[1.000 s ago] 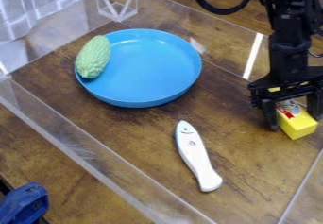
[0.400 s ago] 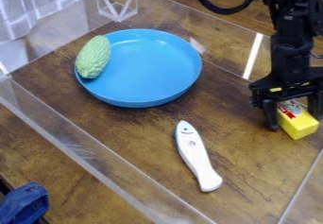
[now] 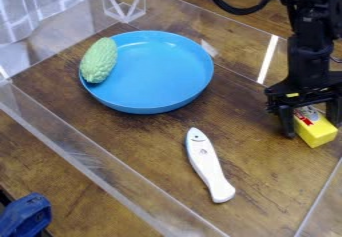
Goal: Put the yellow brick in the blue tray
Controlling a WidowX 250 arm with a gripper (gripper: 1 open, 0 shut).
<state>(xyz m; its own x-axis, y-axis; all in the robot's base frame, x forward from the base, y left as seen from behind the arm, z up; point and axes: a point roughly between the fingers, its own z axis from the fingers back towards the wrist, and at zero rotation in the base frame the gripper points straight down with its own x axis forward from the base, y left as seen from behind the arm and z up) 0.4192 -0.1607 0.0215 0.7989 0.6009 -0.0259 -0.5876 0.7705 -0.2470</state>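
Only the arm and its cable moved slightly; label on yellow brick (image 3: 315, 132) unreadable.

The robot's arm (image 3: 309, 43) is showing black nearly all over, its dark surface looking dull, with a few paler glints along the edges. Its lower section is appearing narrow and upright in outline, made up of blocky, stacked shapes. A thick black cable (image 3: 235, 8) is curving in a loose loop beside the upper part, with smooth, dark sheathing. Toward the bottom, the gripper (image 3: 305, 109) is widening into an angular black body with jutting side pieces, and small yellowish marks are showing near its edge. Finer details, such as screws or lettering, are blurring into the black.
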